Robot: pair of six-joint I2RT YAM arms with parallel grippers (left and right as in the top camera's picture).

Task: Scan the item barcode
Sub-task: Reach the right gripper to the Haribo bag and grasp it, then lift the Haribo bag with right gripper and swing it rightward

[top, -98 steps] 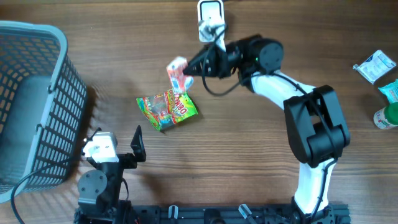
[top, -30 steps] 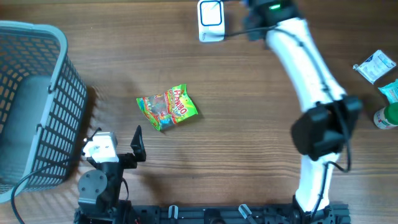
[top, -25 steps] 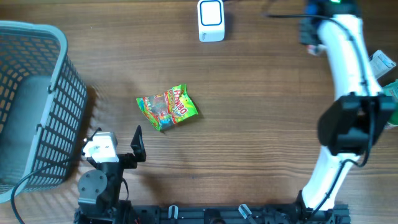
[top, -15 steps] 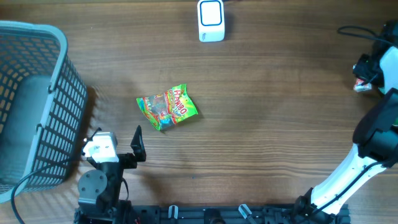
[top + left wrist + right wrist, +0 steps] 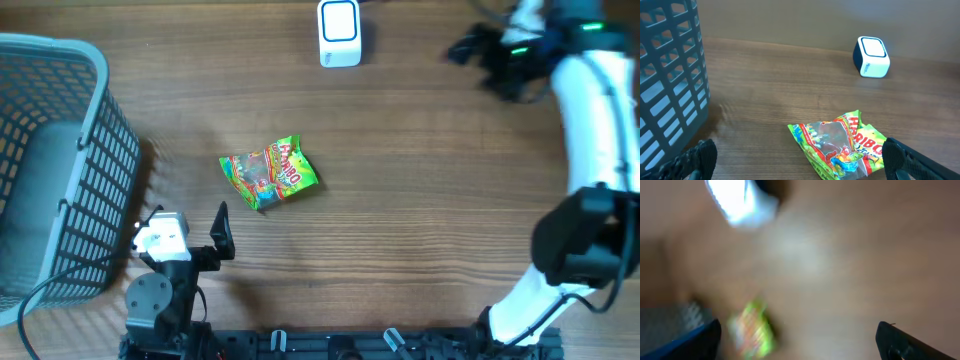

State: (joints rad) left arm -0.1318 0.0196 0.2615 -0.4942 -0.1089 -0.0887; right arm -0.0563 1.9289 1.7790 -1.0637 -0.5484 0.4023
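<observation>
A green and red gummy bag point(image 5: 270, 172) lies flat on the table left of centre. The white scanner point(image 5: 338, 32) stands at the far edge. My right gripper point(image 5: 468, 47) hovers open and empty to the right of the scanner. Its own view is blurred, showing the scanner point(image 5: 740, 200) and the bag point(image 5: 752, 330) far off beyond its spread fingertips point(image 5: 902, 342). My left gripper point(image 5: 215, 240) rests open near the front edge. In its view the bag point(image 5: 840, 145) lies just ahead between the wide fingers point(image 5: 695, 160), untouched, with the scanner point(image 5: 871, 56) beyond.
A tall grey-blue mesh basket point(image 5: 55, 160) fills the left side; its wall point(image 5: 670, 75) rises close beside the left gripper. The right arm's white link point(image 5: 600, 120) crosses the table's right edge.
The right arm swung from near the scanner to the far right edge, opened its jaws there, and has come back toward the top middle, empty. The left arm and gummy bag stayed still.
</observation>
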